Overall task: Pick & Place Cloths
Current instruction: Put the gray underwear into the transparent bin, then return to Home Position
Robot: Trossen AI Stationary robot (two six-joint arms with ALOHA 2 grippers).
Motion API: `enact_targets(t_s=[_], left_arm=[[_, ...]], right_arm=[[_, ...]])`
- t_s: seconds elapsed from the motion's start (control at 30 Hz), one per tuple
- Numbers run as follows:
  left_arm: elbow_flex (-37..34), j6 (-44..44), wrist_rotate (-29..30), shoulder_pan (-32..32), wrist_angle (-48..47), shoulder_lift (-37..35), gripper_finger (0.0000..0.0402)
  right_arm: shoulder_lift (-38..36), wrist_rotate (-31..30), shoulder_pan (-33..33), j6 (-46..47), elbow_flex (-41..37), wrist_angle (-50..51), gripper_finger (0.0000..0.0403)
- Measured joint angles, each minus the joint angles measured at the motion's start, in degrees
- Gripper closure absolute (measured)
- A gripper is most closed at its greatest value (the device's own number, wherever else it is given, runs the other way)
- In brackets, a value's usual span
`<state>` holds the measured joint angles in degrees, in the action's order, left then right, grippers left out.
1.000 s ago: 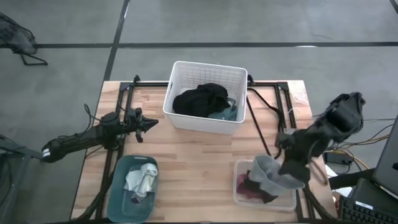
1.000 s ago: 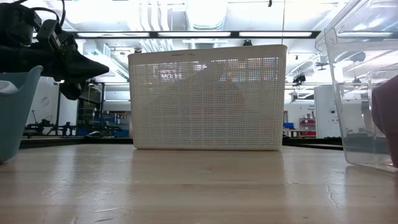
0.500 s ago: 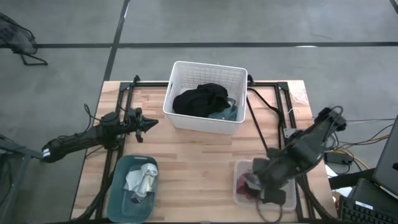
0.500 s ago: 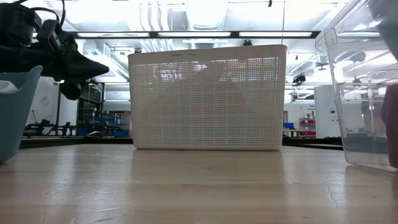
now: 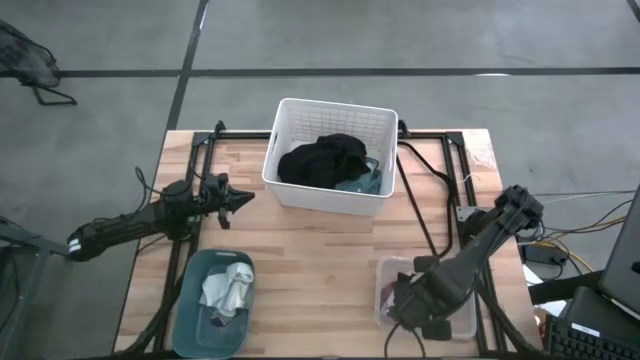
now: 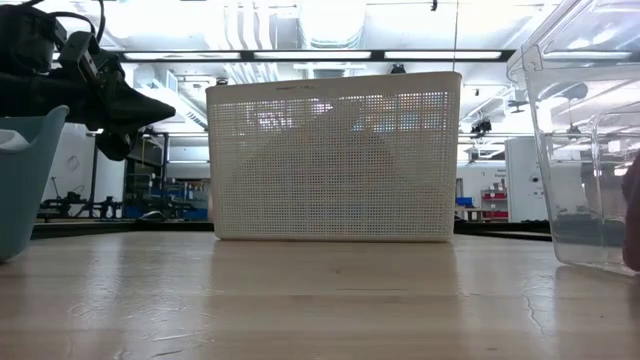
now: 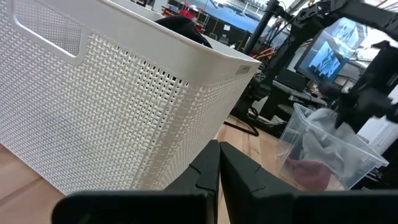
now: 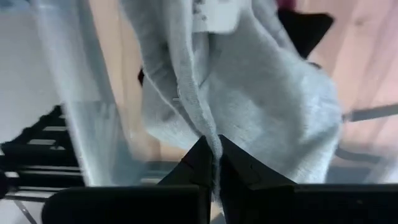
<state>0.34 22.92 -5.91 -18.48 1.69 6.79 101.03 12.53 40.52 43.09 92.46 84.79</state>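
Note:
My right gripper [image 5: 408,298] reaches down into the clear plastic bin [image 5: 468,322] near the table's near right corner and is shut on a grey cloth [image 8: 261,93]. A maroon cloth [image 7: 310,170] lies on the bin's floor under it. The white perforated basket [image 5: 330,112] at the far middle holds a black cloth [image 5: 322,160] and a teal-green one [image 5: 366,183]. A white-grey cloth [image 5: 227,290] lies in the teal bin [image 5: 190,318]. My left gripper [image 5: 243,199] waits shut, above the table left of the basket. My right gripper pinches the grey cloth between its two shut fingers at a seamed fold [image 8: 210,127]. It comes slanting down from above on the table's right. The cloth hangs inside the clear bin [image 8: 68,93], its lower part [image 7: 324,142] bunched over the maroon cloth.
Bare wooden table [image 5: 310,250] stretches between the basket and the two near bins. Black frame rails [image 5: 425,215] run along the table's left and right sides. Cables and equipment [image 5: 590,320] lie off the right edge.
My right arm has swung down and toward the table's near edge, carrying the grey cloth from above the clear bin down into it. The cloth, which hung in plain sight over the bin's far rim, now sits inside under the arm.

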Motion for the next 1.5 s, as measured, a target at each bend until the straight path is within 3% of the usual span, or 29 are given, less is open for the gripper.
enact_targets(t_s=[0.17, 0.33, 0.5, 0.7, 0.87, 1.07, 1.3, 1.5], left_arm=[[0.0, 0.0, 0.0, 0.0, 0.0, 0.0, 0.0388], [0.0, 0.0, 0.0, 0.0, 0.0, 0.0, 0.0388], [0.0, 0.0, 0.0, 0.0, 0.0, 0.0, 0.0388], [0.0, 0.0, 0.0, 0.0, 0.0, 0.0, 0.0388], [0.0, 0.0, 0.0, 0.0, 0.0, 0.0, 0.0388], [0.0, 0.0, 0.0, 0.0, 0.0, 0.0, 0.0388], [0.0, 0.0, 0.0, 0.0, 0.0, 0.0, 0.0388], [0.0, 0.0, 0.0, 0.0, 0.0, 0.0, 0.0388]], right_arm=[[-0.9, 0.6, 0.6, 0.3, -9.4, -7.2, 0.0394], [-1.1, 2.6, 0.6, 1.6, -15.3, -7.6, 0.0394], [-2.2, 5.6, 0.6, -0.8, -15.3, -7.0, 0.0394], [-5.3, 2.5, 0.6, 1.2, -12.4, -7.9, 0.039], [-7.3, 1.0, 0.6, 5.7, -12.8, -7.9, 0.0352], [-11.6, -1.8, 0.5, 10.2, -11.9, -5.9, 0.0274], [-18.2, -15.1, -1.0, 12.9, -8.9, -5.0, 0.0202], [-24.9, -32.5, -5.1, 13.5, -8.7, -12.8, 0.0215]])
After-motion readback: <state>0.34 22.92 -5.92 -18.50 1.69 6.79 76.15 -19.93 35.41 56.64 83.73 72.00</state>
